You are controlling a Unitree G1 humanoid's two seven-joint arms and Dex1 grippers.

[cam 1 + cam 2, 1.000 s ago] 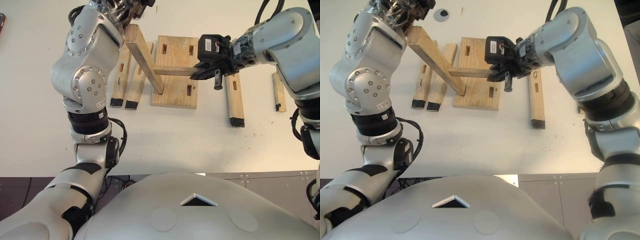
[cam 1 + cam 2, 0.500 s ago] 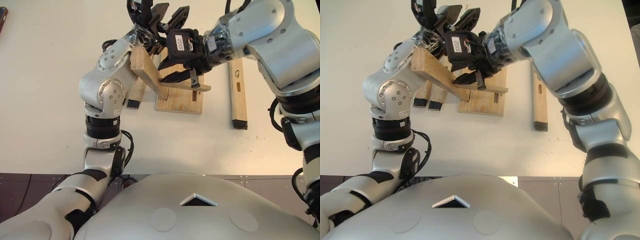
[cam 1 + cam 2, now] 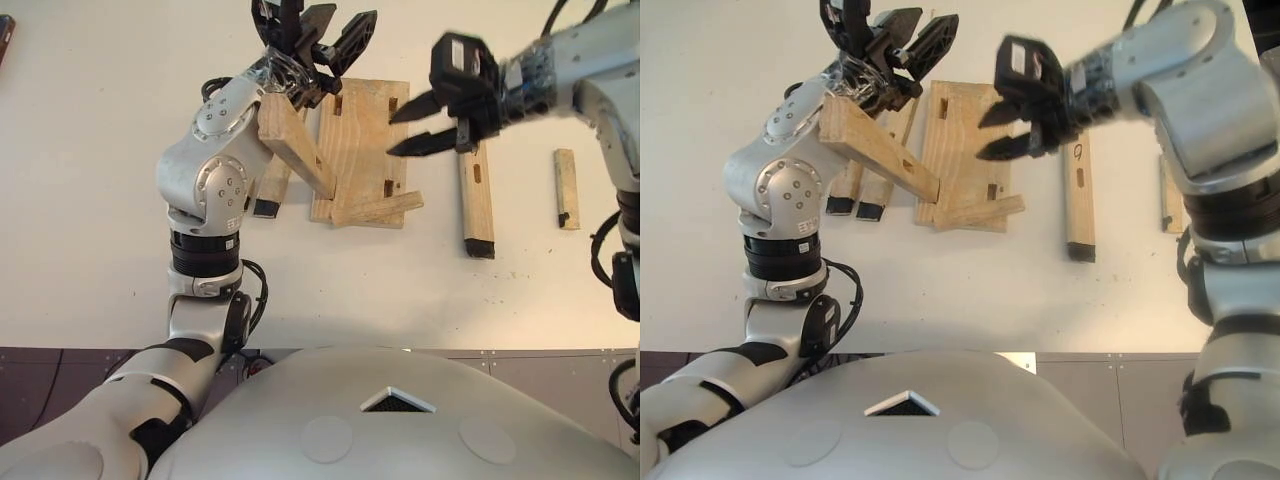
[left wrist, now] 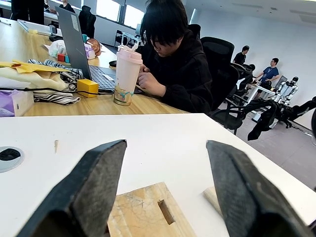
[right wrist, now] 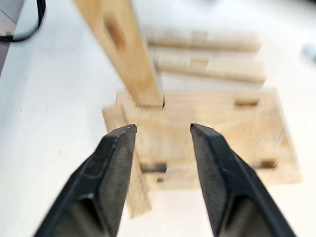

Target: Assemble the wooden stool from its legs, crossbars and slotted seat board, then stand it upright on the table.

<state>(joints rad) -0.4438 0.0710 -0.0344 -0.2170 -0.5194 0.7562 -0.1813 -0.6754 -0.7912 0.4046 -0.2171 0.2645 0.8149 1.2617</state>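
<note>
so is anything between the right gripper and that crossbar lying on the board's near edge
Nothing visible. The right gripper hangs open above the seat board, and the crossbar lies across the board's near edge, with only bare board between. The tilted leg stands to the robot's left of that path.

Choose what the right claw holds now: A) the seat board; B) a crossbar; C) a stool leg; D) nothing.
D: the right claw is open and empty above the seat board, and the crossbar closest to it lies loose across the board's near edge.
</note>
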